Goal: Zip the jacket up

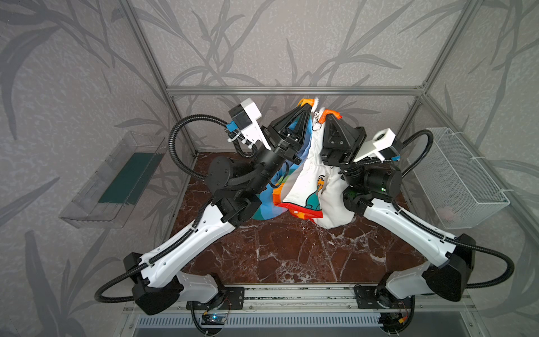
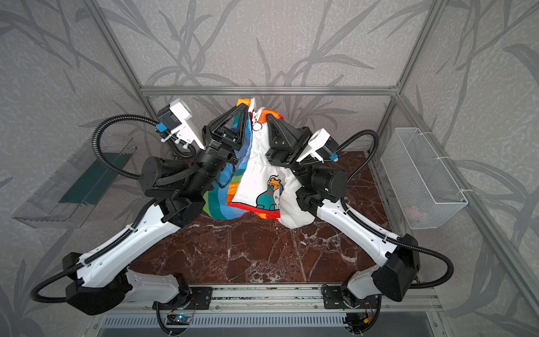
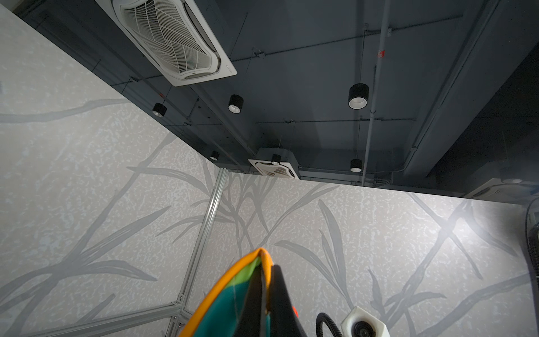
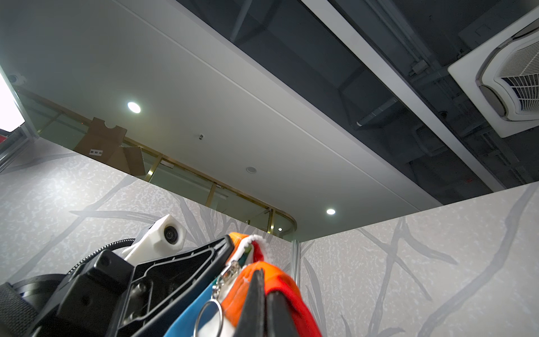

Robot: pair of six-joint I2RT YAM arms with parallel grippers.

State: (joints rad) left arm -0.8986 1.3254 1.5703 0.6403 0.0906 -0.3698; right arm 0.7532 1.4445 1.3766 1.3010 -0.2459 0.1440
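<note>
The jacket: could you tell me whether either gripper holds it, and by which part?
Both: left gripper and right gripper each pinch the jacket by its orange-trimmed edge beside the ring pull.

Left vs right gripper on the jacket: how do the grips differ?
Left gripper pinches the rainbow-striped side of the padded child's jacket; right gripper pinches its white cartoon-print side. The metal ring pull hangs by the right gripper, not the left. Both shut on orange-trimmed corners, pointing up.

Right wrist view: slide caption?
Left gripper and right gripper pinch the raised jacket, ring pull hanging between them.
</note>
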